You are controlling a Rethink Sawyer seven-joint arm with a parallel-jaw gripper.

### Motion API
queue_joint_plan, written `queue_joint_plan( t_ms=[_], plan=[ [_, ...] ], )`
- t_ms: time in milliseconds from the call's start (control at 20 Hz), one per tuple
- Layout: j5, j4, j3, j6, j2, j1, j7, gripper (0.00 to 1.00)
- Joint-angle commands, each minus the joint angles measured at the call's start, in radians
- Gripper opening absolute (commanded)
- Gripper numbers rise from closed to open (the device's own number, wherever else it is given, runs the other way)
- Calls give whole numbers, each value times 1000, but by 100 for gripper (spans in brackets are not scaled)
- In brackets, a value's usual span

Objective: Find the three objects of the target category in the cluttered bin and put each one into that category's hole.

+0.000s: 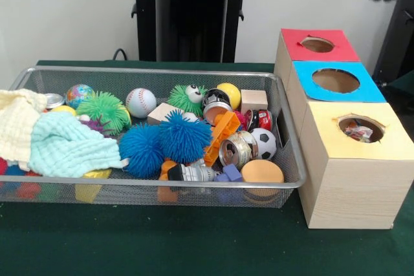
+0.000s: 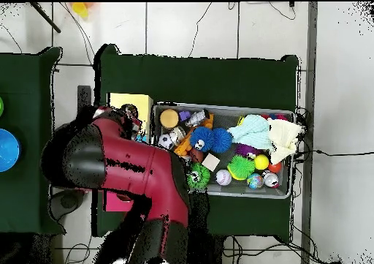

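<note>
Sorting is judged to be under way: a small multicoloured item [image 1: 358,131] can be seen inside the hole of the yellow-topped box [image 1: 381,147], which suggests that one deposit has been made. Its exact nature cannot be determined. The three wooden boxes are placed in a row just beside the end wall of the wire-mesh bin [image 1: 288,159], presumably so that each transfer from bin to hole is kept short. The blue-topped box [image 1: 369,92] and the red-topped box [image 1: 346,46] show only bare wood through their holes.

The target category is not indicated, so the remaining targets cannot be named. Candidates are mixed in the bin: two blue spiky balls [image 1: 165,140], a green spiky ball [image 1: 103,111], a baseball [image 1: 140,102], a small soccer ball [image 1: 263,141], a yellow ball [image 1: 229,94], metal cans [image 1: 235,150], a wooden block [image 1: 253,100] and an orange plastic piece [image 1: 222,135]. Pale cloths [image 1: 61,147] are draped over one end of the bin, so items may be hidden beneath them.

In the overhead view the red arm [image 2: 128,166] is extended above the boxes, with its wrist over the yellow-topped one. The tool is hidden beneath the arm there and absent from the front view; whether it is spread or pressed together cannot be told.
</note>
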Motion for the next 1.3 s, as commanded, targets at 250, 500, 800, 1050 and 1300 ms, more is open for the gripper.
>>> queue_joint_plan(
  t_ms=[250,500,800,1050,1300],
  plan=[
    [-121,280,173,-42,-100,-228,-149,0],
    [-168,342,278,-121,-112,-341,-185,0],
    [-229,383,358,-189,-138,-410,-126,0],
    [-269,376,343,-167,-154,-390,-45,0],
    [-285,373,318,-162,-150,-361,29,0]
  ],
)
